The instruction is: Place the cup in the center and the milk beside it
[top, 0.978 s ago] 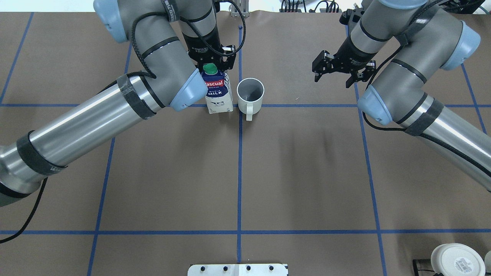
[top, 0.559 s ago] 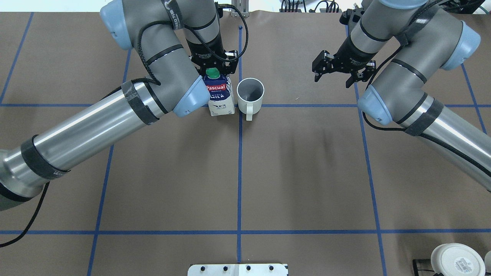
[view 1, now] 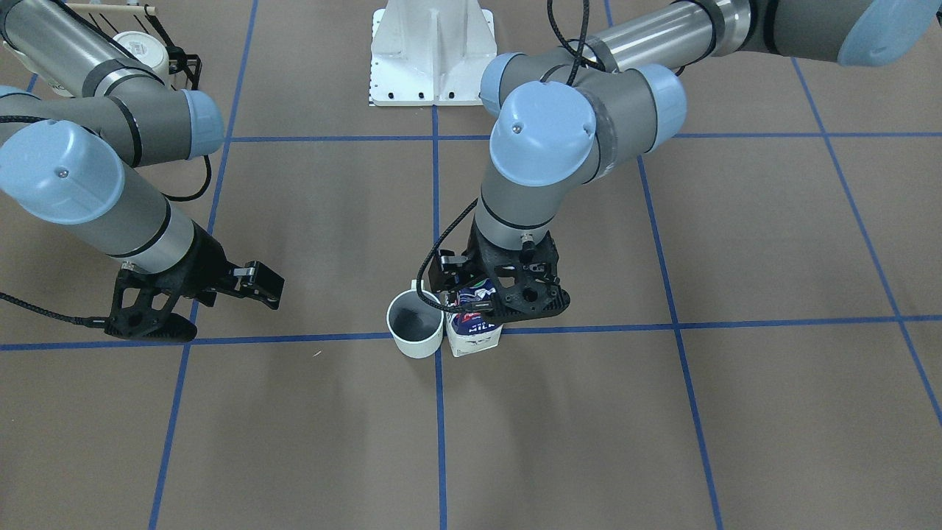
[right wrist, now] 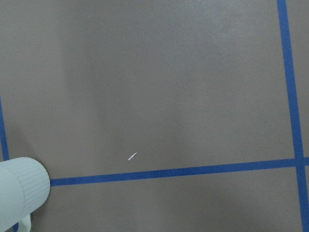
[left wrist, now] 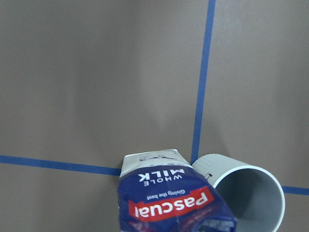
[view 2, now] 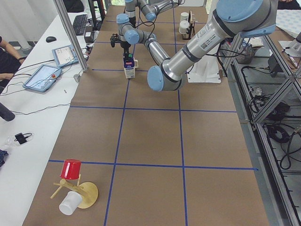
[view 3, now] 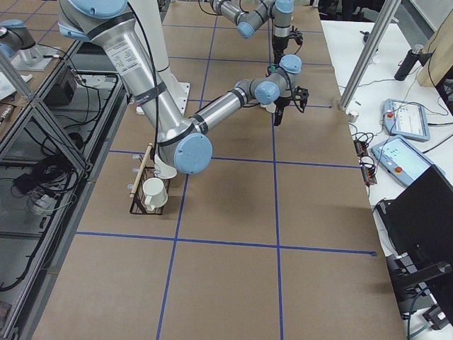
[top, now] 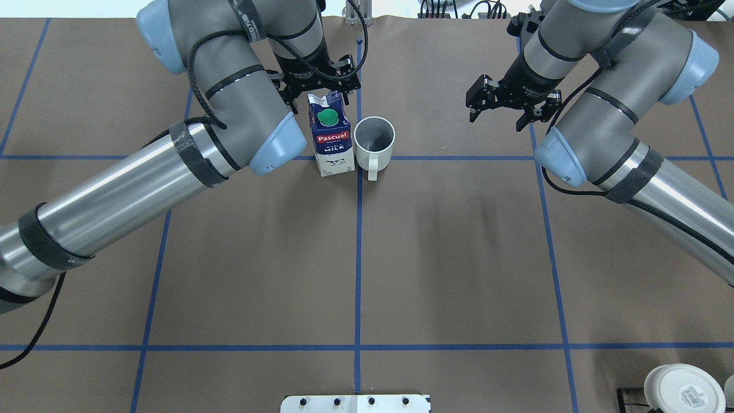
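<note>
The milk carton [top: 331, 140] stands upright on the brown table, just left of the centre blue line, its green cap [top: 327, 117] in full view. The off-white cup [top: 374, 139] stands right beside it on the line crossing, with its handle toward the robot. My left gripper [top: 317, 90] is open and hovers above the carton's top, holding nothing. The left wrist view looks down on the carton [left wrist: 169, 198] and the cup [left wrist: 248, 193]. My right gripper [top: 499, 109] is open and empty, well to the right of the cup.
A rack with a white cup with a label on its base [top: 682, 390] sits at the near right corner. The robot's white base plate [top: 355, 403] is at the near edge. A wooden stand with a red cup [view 2: 71, 168] is at the table's left end.
My left gripper has let go of the carton's top. The carton now stands free, closer to the cup. The right arm has not moved.
</note>
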